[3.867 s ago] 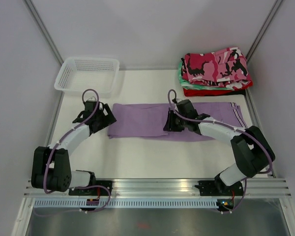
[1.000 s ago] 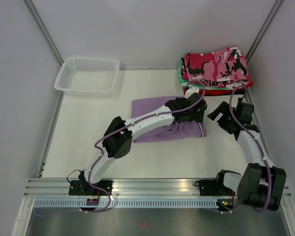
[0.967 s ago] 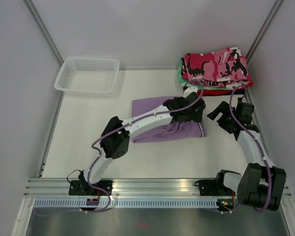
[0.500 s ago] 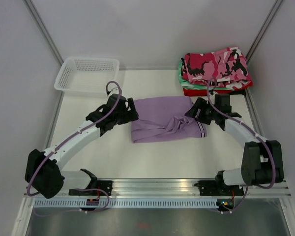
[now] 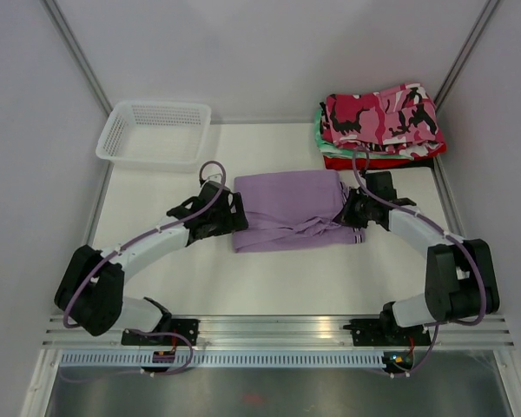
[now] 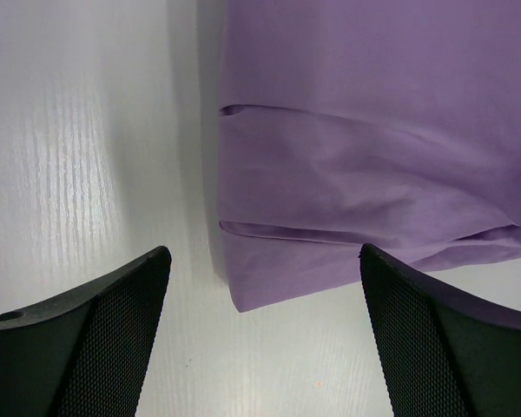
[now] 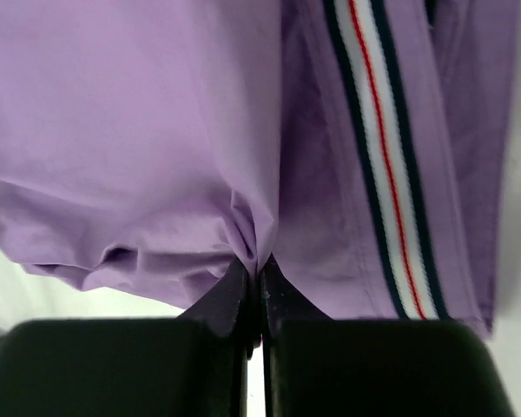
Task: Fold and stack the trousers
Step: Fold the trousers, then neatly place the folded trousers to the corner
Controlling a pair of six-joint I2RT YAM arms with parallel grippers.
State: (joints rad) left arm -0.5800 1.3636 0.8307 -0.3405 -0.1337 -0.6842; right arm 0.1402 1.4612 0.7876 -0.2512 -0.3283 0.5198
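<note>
Lilac trousers (image 5: 286, 208) folded at centre, camouflage pair (image 5: 382, 117) on the far-right stack (image 5: 332, 155). I see right claw (image 7: 259, 295) pinching a fold by the striped edge, left claw (image 6: 262, 265) spread at the opposite edge, bare table (image 5: 156, 195) beside.

- top view: right gripper (image 5: 349, 211) fingertips were hidden under its own wrist at the right edge of the lilac trousers (image 5: 286, 204); number of layers pinched couldn't be told
- top view: left gripper (image 5: 233, 214) covered part of that pair's left edge
- left wrist view: fabric was cut off at top and right
- right wrist view: fabric was cut off on two sides; striped band (image 7: 378, 165) ran out the top
- far-right corner of the table (image 5: 156, 261): red garment (image 5: 365, 162) and green-and-white garment (image 5: 323, 143) were mostly buried under the camouflage trousers (image 5: 382, 113), only edges showed
</note>
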